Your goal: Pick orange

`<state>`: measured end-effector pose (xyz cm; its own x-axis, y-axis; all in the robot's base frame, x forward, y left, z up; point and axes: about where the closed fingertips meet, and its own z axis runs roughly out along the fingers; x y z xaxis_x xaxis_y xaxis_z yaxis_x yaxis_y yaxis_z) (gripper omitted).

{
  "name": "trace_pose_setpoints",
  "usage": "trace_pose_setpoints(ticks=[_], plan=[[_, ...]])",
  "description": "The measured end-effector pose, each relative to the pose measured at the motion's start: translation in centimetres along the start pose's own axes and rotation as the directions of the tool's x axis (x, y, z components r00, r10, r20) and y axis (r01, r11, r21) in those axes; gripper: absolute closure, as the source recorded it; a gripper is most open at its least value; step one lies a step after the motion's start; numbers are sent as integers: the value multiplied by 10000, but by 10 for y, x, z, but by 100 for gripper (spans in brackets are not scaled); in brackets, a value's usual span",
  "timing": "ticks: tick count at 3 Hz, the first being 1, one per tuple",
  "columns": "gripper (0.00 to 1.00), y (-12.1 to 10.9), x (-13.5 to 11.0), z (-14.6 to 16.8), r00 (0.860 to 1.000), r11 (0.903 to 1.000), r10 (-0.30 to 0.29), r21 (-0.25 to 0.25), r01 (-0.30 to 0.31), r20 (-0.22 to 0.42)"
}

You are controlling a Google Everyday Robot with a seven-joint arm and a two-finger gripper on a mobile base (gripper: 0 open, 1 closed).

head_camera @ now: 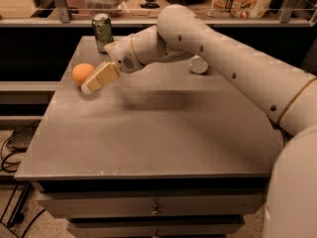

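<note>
From the one camera view, the orange [80, 73] sits on the grey table [163, 138] near its left edge, towards the back. It is round, so it shows no long axis and no particular heading. The white arm [223, 58] reaches in from the right and across the tabletop. Its gripper [89, 87] angles down and to the left, with its beige tip just beside the orange's right side and overlapping the lower edge of the fruit. I cannot tell whether the two are touching, but the gripper is open. A green can [102, 31] stands upright behind the orange near the back edge. A small white round object [199, 65] rests further right, well apart from the fruit.
</note>
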<state>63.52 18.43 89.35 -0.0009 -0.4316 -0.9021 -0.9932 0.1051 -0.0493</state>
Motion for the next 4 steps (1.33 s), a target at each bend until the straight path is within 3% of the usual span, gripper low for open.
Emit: trace_pose_setpoints(ticks=[1,3,4], plan=[[0,0,-6,24,9992,9993,26,-381,-11,400],[0,0,-2,68,9986,9974,28,-726,10,530],[26,-4,8,75,9990,9978,225,-625,-201,388]])
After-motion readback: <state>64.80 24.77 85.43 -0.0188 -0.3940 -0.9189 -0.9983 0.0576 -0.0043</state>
